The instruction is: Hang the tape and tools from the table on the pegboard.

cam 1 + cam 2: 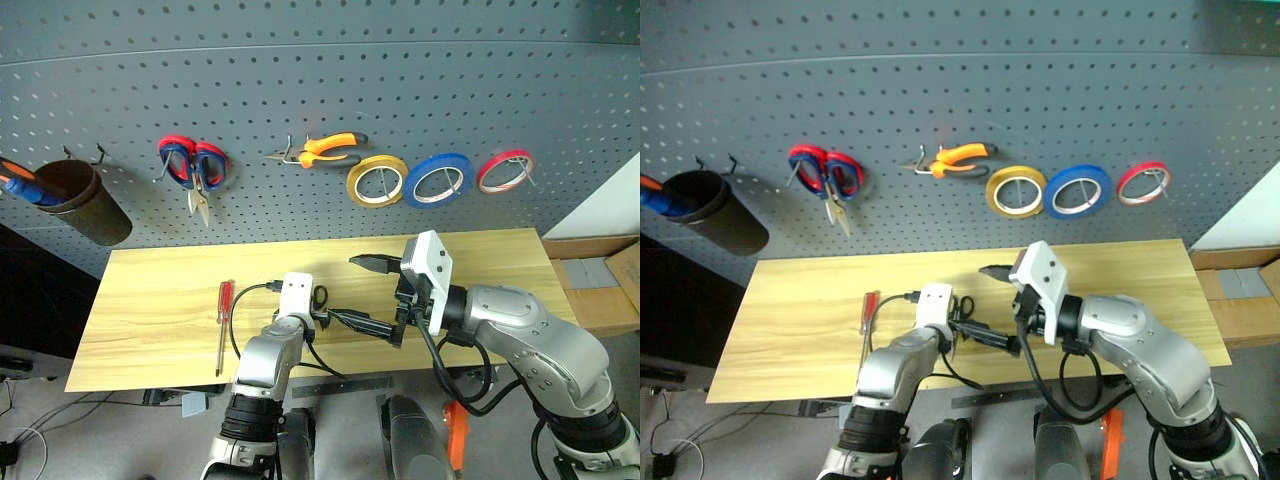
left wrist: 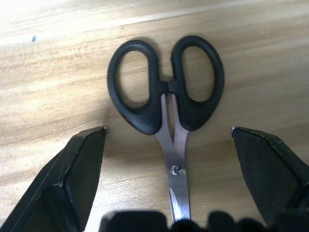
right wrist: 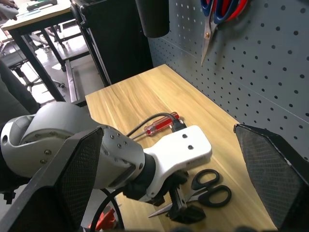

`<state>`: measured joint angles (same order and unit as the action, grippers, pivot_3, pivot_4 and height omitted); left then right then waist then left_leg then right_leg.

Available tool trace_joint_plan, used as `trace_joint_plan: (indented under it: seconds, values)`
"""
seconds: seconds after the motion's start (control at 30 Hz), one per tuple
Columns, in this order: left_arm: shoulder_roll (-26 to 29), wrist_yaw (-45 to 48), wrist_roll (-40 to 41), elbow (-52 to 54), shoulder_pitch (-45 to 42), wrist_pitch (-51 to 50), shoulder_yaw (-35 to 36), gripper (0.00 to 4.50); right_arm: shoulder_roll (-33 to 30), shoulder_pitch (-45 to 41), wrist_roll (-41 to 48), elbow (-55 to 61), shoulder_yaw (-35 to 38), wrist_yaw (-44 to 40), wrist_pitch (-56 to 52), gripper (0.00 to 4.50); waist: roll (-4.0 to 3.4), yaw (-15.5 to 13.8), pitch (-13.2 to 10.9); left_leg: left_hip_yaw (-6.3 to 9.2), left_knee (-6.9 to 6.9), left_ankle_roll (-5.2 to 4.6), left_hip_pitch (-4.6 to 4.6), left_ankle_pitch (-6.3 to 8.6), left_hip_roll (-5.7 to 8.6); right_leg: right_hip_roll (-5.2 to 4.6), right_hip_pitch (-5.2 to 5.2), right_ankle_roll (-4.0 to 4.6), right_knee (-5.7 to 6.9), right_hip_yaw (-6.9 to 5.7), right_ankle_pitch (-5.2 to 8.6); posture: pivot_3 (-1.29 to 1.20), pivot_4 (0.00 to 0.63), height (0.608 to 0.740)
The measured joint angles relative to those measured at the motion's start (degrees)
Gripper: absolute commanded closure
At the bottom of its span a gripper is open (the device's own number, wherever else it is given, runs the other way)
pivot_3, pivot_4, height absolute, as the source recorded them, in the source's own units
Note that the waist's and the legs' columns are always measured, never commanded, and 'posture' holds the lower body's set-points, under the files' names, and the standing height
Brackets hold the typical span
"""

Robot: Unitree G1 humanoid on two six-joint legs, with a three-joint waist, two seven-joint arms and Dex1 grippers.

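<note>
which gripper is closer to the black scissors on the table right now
Left. The left gripper hangs right over the black scissors, open jaws either side of the blades. The right gripper is raised off to the side, open.

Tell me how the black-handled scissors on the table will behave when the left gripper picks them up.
The black-handled scissors lie flat and closed on the table, so they probably won't roll. Steel blades suggest a rigid, fairly light tool. The blades look thin and smooth, so the open left gripper might slip or pivot them.

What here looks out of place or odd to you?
Nothing is damaged or spilled. Two tools lie on the table instead of hanging on the pegboard: black-handled scissors between the open left gripper's fingers, and a red screwdriver.
</note>
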<state>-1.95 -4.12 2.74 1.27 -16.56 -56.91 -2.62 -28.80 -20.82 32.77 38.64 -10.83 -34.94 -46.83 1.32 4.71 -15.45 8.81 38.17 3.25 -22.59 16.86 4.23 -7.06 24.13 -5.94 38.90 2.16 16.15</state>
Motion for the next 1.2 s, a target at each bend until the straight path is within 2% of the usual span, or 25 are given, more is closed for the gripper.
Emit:
trace_joint_plan:
  seconds: [0.1, 0.2, 0.57, 0.97, 1.2]
  values:
    - [0.97, 0.59, 0.21, -0.13, -0.12, 0.00, 1.51, 0.06, -0.27, -0.41, -0.08, 0.00, -0.08, -0.07, 0.34, 0.00, 0.00, 0.00, 0.00, 0.00, 0.00, 0.00, 0.05, 0.00, 0.00, 0.00, -0.05, 0.00, 0.00, 0.00, 0.00, -0.12, 0.294, 0.740]
    - [1.79, 1.16, 0.21, -0.67, -0.48, 0.08, 2.13, 0.68, -0.64, -1.07, -0.45, 0.06, -0.86, -0.25, 1.06, 0.00, 0.00, 0.00, 0.00, -0.01, 0.01, 0.00, 0.06, 0.00, 0.00, 0.00, -0.06, 0.00, 0.00, 0.01, 0.00, -0.12, 0.294, 0.740]
    - [4.09, 3.95, 0.34, -0.78, 0.55, 1.96, 3.09, 4.27, -0.91, -2.39, -1.30, 0.16, -1.77, -0.46, 2.39, 0.00, 0.00, -0.14, 0.01, 0.01, 0.00, 0.01, 0.08, 0.00, 0.01, -0.01, -0.08, -0.01, -0.02, 0.01, 0.00, -0.13, 0.287, 0.740]
    - [10.17, 10.01, 0.12, -0.94, 3.99, 10.07, 1.02, 4.29, -6.35, -3.30, -6.84, -1.46, -3.86, 0.59, -1.04, 0.00, 0.01, -0.04, 0.01, 0.02, -0.05, 0.02, 0.04, -0.01, -0.01, -0.01, -0.01, -0.01, -0.05, 0.01, 0.00, -0.13, 0.287, 0.740]
    - [13.20, 11.29, -0.14, -0.71, 4.95, 14.57, 0.95, 4.29, -9.98, -3.62, -6.20, -1.14, -3.89, -2.25, -4.69, 0.00, 0.03, -0.14, -0.01, 0.07, -0.07, 0.06, -0.16, -0.03, 0.00, -0.02, 0.04, -0.02, -0.30, -0.06, -0.01, -0.13, 0.283, 0.740]
